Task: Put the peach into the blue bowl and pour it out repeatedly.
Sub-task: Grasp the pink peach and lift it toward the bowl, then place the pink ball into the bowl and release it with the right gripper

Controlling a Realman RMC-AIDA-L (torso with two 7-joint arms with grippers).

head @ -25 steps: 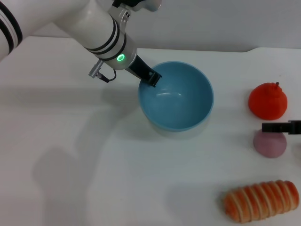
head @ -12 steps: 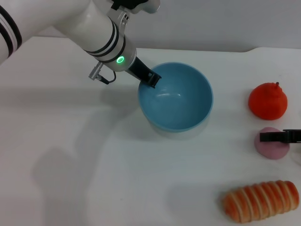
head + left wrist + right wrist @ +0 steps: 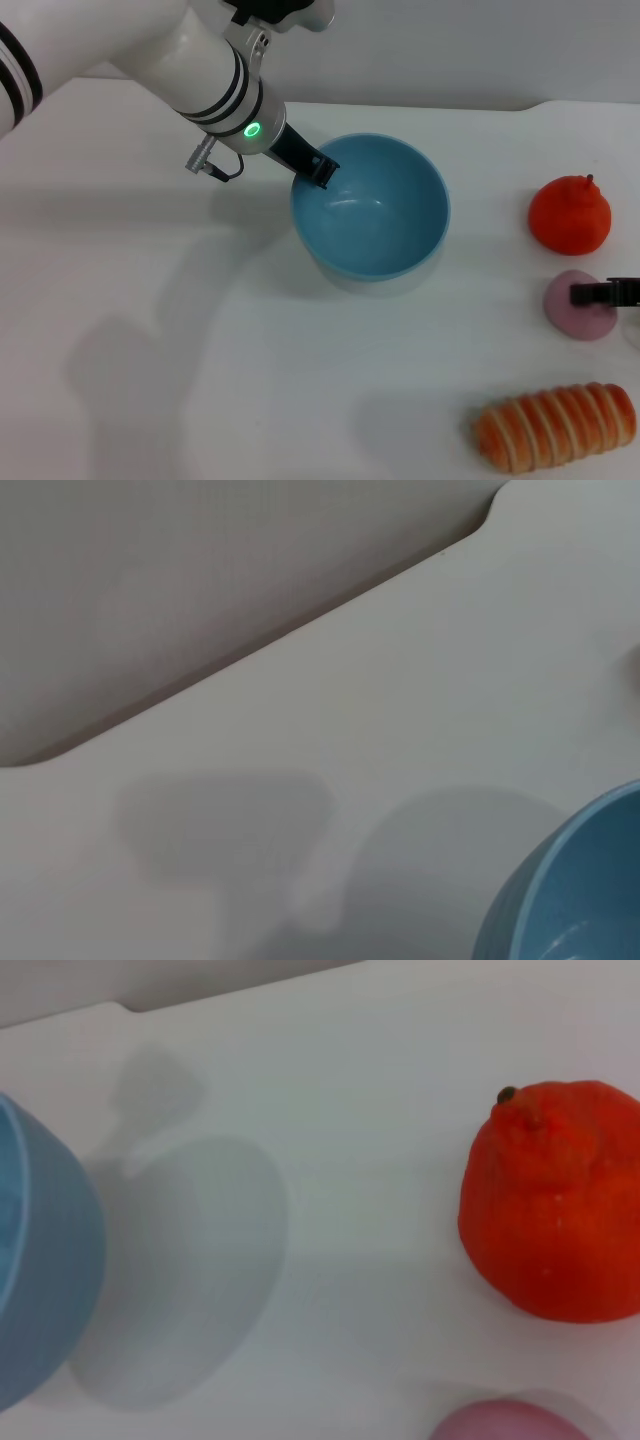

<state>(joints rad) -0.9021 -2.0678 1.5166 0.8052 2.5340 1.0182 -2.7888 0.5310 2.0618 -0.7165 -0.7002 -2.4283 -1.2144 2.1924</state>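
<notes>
The blue bowl [image 3: 395, 235] stands empty at the table's middle. It also shows in the left wrist view [image 3: 575, 890] and the right wrist view [image 3: 40, 1260]. My left gripper [image 3: 318, 167] is shut on the bowl's far left rim. The peach [image 3: 572, 308], small and pale pink, lies on the table at the right, in front of the orange-red fruit. Its top shows in the right wrist view [image 3: 510, 1422]. My right gripper [image 3: 603, 294] reaches in from the right edge, right over the peach; most of it is out of view.
An orange-red fruit [image 3: 570, 213] with a stem lies behind the peach, also in the right wrist view [image 3: 555, 1210]. An orange striped bread roll [image 3: 555, 425] lies at the front right. The white table [image 3: 150, 350] ends at a grey wall behind.
My right gripper has moved toward the front and right, from the peach's far side to over its right part. The bowl and left gripper have shifted slightly left.
</notes>
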